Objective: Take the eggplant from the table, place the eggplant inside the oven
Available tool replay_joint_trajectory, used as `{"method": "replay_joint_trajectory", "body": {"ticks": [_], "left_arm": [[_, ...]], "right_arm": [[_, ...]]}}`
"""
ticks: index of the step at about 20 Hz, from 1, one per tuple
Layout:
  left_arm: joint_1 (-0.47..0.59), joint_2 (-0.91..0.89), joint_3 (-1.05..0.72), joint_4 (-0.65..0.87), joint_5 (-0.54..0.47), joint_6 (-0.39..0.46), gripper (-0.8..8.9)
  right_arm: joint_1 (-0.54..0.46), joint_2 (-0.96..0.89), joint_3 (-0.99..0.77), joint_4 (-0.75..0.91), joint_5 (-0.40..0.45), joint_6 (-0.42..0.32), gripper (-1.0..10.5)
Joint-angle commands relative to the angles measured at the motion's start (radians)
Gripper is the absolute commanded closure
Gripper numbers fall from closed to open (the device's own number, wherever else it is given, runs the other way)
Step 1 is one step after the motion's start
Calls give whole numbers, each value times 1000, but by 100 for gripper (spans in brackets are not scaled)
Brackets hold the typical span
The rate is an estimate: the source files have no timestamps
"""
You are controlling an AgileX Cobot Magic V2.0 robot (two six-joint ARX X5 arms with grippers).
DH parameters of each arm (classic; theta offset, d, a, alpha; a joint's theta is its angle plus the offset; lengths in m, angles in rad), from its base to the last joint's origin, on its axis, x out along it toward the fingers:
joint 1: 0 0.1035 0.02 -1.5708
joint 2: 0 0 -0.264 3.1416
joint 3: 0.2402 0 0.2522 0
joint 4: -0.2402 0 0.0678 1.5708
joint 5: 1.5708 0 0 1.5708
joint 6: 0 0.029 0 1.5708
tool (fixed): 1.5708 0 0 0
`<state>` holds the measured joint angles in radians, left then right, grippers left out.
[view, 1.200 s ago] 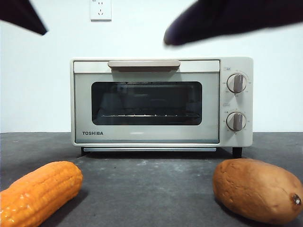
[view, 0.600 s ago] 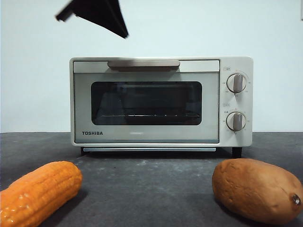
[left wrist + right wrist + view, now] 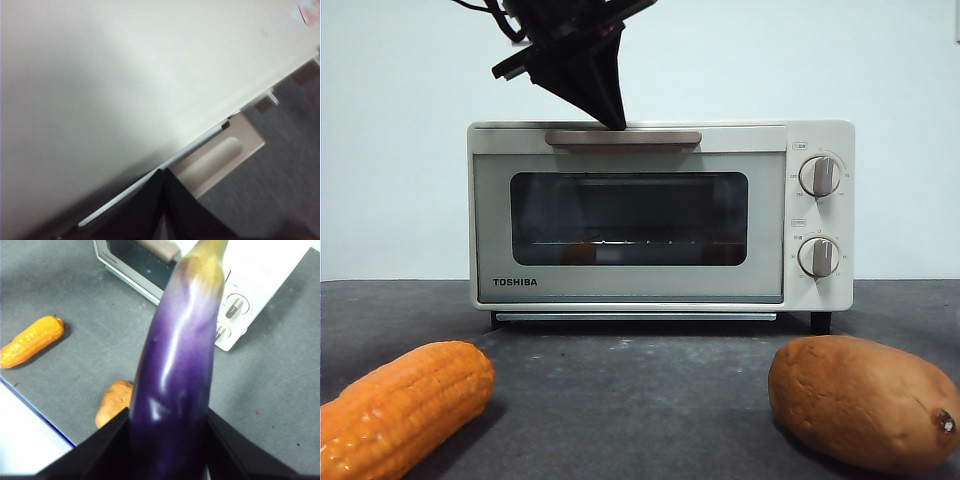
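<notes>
The eggplant [image 3: 175, 365], glossy purple with a pale stem end, is held high over the table [image 3: 100, 330] with my right gripper [image 3: 167, 422] shut on it; neither shows in the front view. The cream oven [image 3: 630, 220] stands at the back with its door closed. My left gripper [image 3: 613, 118] comes down from above, its black jaws shut to a point at the beige handle [image 3: 623, 137]. In the left wrist view the left gripper [image 3: 162, 172] meets the edge of the oven's top [image 3: 100, 75] beside the handle [image 3: 215, 160].
An orange corn cob [image 3: 400, 405] lies front left and a brown sweet potato [image 3: 860, 400] front right, both before the oven. From the right wrist, the corn cob [image 3: 30, 342] and sweet potato [image 3: 112, 402] lie near the table's blue-lined front edge [image 3: 35, 412].
The left gripper has swung in from the upper left and dropped onto the oven's handle. The right arm's dark shape has left the top of the front view.
</notes>
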<state>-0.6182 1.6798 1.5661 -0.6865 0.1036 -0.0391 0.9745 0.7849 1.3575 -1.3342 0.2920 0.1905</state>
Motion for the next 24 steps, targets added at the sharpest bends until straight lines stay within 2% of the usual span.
{"method": "replay_joint_trajectory", "body": {"ticks": [1,9,12,17,21,24], "left_arm": [[-46,39,-4,-128,1,30,808],[-167,26,-2,-373,1,71,808],[-195,6,-2,-420,1,82,808],[-184,-47,-10,-391,1,79,808],[-151,-131,-71,-307,1,38,808],[-103,-226,-182,-219,1,2,808]], "right_arm": [[11,10,15,-36,5,14,820],[11,11,12,10,5,11,819],[11,11,12,10,4,11,820],[11,25,12,10,-41,-8,820],[11,78,12,14,-40,-64,819],[11,152,12,31,-40,-124,819]]}}
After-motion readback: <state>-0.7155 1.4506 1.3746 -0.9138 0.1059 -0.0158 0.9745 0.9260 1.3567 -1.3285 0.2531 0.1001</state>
